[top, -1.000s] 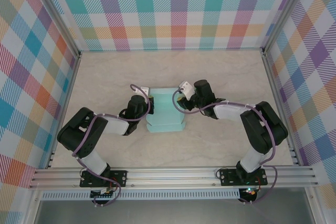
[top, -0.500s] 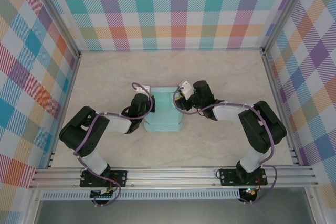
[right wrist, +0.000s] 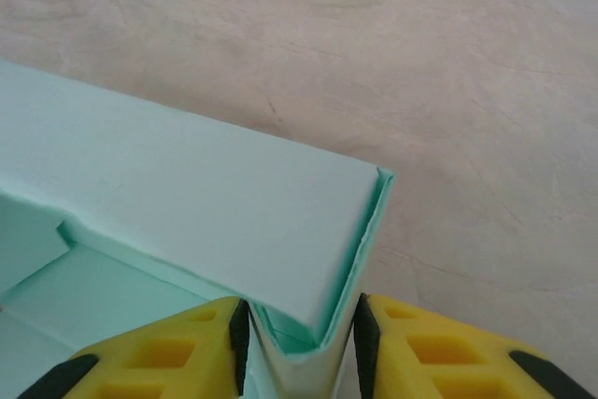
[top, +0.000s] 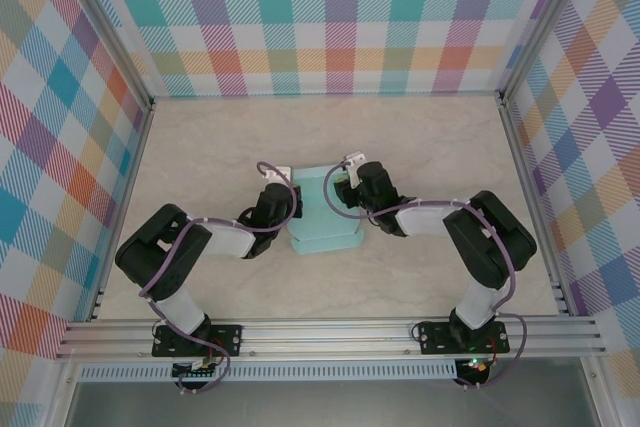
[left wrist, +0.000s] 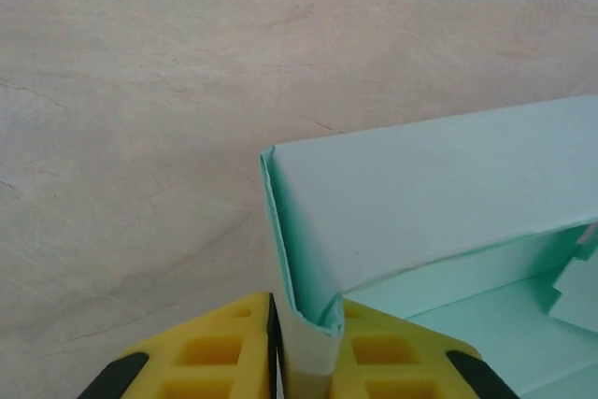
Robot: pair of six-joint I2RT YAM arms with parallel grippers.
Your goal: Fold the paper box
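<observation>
The paper box (top: pixel 322 215) is pale mint card, partly folded, lying mid-table between both arms. My left gripper (top: pixel 289 204) sits at its left wall and my right gripper (top: pixel 346 190) at its right wall. In the left wrist view the yellow fingers (left wrist: pixel 220 354) of my left gripper (left wrist: pixel 306 329) are shut on a doubled-over corner of the paper box (left wrist: pixel 439 189), whose flap leans over the open inside. In the right wrist view my right gripper (right wrist: pixel 299 329) has the folded side wall of the paper box (right wrist: pixel 187 203) between its open black pads.
The marbled tabletop (top: pixel 420 137) lies bare around the box. Plaid walls (top: pixel 330 17) close in the back and both sides. An aluminium rail (top: pixel 330 332) carrying both arm bases runs along the near edge.
The box has shifted slightly to the right with both grippers on it. The right arm has drawn in toward the centre. The left gripper followed the box's left wall.
</observation>
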